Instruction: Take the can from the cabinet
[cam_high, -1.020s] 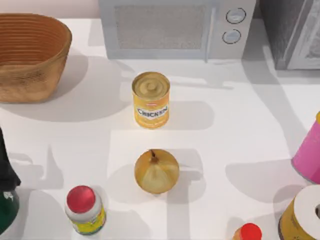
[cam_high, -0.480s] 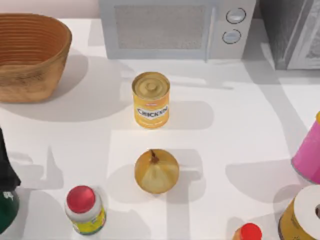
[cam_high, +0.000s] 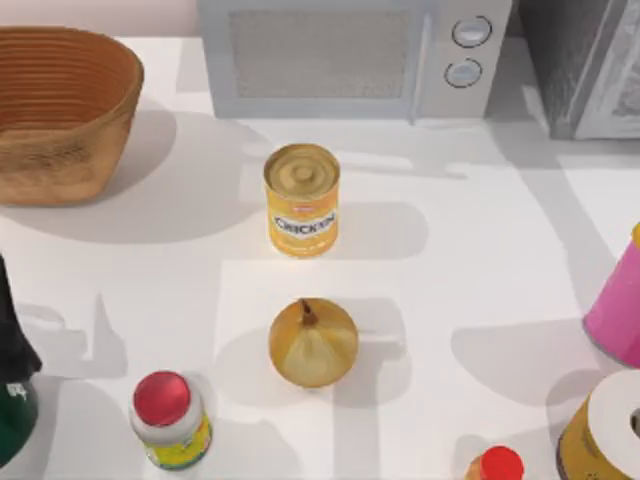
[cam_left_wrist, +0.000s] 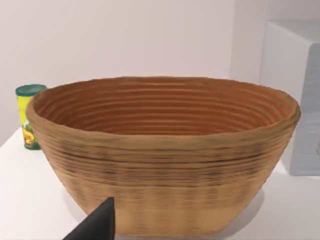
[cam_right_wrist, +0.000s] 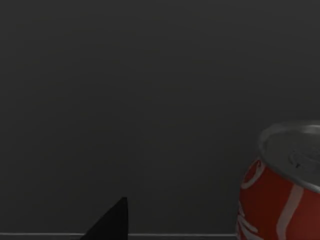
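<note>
Right gripper (cam_right_wrist: 112, 222) seen inside dark cabinet (cam_high: 585, 65), finger state not discernible. Red can (cam_right_wrist: 280, 185) stood just beside; judged light, rigid, slick; best gripped mid-body.

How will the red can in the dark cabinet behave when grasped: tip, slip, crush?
The red can stands upright on a flat floor, so it is probably stable until nudged high. Its glossy curved wall looks slippery. Thin-walled by appearance, it may dent if squeezed hard.

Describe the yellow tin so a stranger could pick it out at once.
Start at the white microwave at the table's back edge. Just in front of it stands an upright yellow soup can, with a round yellow onion nearer still. It alone is labelled CHICKEN, under a gold ridged lid.
</note>
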